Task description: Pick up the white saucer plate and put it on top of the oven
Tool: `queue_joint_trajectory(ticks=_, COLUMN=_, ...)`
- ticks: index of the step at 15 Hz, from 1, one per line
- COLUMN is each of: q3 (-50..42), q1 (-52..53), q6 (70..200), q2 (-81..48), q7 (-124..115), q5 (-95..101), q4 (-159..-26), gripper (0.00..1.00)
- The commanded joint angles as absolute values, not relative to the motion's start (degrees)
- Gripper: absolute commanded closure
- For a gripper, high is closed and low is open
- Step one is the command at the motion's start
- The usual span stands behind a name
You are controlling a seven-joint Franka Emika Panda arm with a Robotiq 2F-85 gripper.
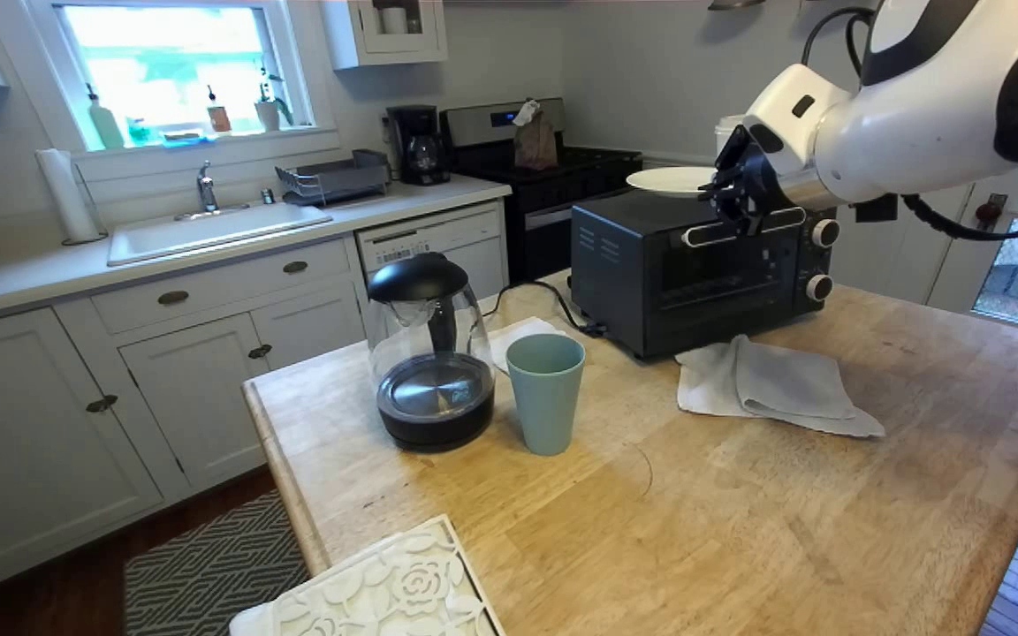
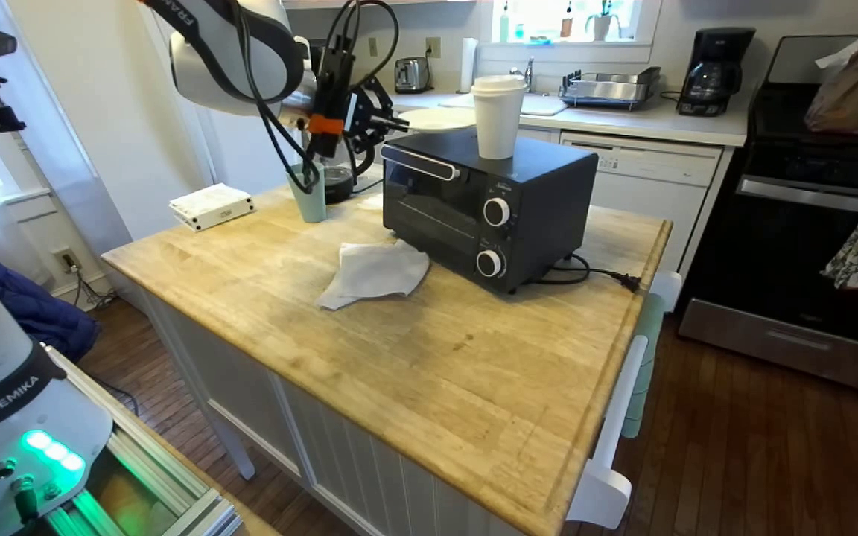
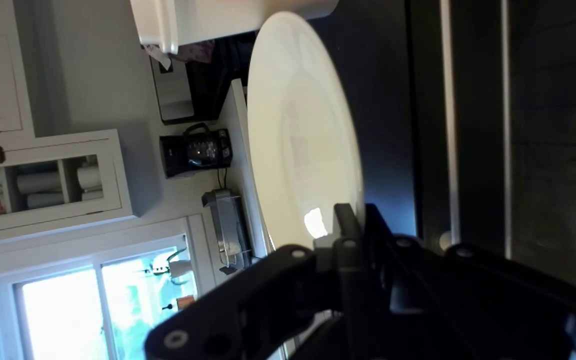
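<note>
Evidently, the claw (image 3: 349,227) is closed on the edge of the white saucer plate (image 3: 298,130), pinching only its near rim, with the rest jutting out over the top of the oven (image 1: 615,278) — whether its underside touches that black surface, I cannot tell. Sharing the oven's top, and taking up part of it, is a tall white cup (image 2: 497,123) with a lid, upright, overlapped by the plate's far rim in the wrist view; the gap between them is hard to judge. On the wooden counter (image 1: 695,512), a folded grey-white cloth (image 1: 778,389) lies in front of the oven's glass door, while a teal cup (image 1: 546,397) stands just beside a glass kettle (image 1: 432,367) with a black lid and base. A flat white piece (image 1: 530,327) — partly hidden — lies behind that cup. Well apart from the oven, near the counter's edge, sits a white box (image 1: 385,587) patterned with roses. Beyond, a black stove (image 2: 786,253) carries a brown paper bag (image 2: 848,93).
</note>
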State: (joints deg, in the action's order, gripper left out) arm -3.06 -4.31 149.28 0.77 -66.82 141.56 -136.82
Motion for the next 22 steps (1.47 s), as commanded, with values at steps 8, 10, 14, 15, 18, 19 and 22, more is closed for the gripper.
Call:
queue_joint_trajectory(ticks=8, q3=-2.4, q1=-5.1, q6=151.9, q2=-7.1, q7=-65.9, q5=141.1, q4=-128.5, gripper=0.98)
queue_joint_trajectory(ticks=10, q3=-2.3, q1=-5.3, q6=152.1, q2=-7.2, q7=-65.6, q5=140.8, q4=-128.1, gripper=0.66)
queue_joint_trajectory(ticks=14, q3=-2.5, q1=-5.2, q6=151.1, q2=-5.3, q7=-63.0, q5=138.8, q4=-129.7, gripper=0.41)
queue_joint_trajectory(ticks=15, q3=-2.6, q1=-5.1, q6=151.3, q2=-4.6, q7=-62.0, q5=137.9, q4=-130.3, gripper=0.34)
queue_joint_trajectory(ticks=18, q3=-2.7, q1=-5.1, q6=153.4, q2=-2.7, q7=-58.5, q5=135.5, q4=-131.8, gripper=0.13)
queue_joint_trajectory(ticks=19, q3=-2.9, q1=-5.1, q6=154.5, q2=-2.1, q7=-56.4, q5=134.2, q4=-132.7, gripper=0.07)
queue_joint_trajectory(ticks=22, q3=-3.4, q1=-5.1, q6=156.0, q2=0.1, q7=-52.4, q5=131.5, q4=-134.4, gripper=0.0)
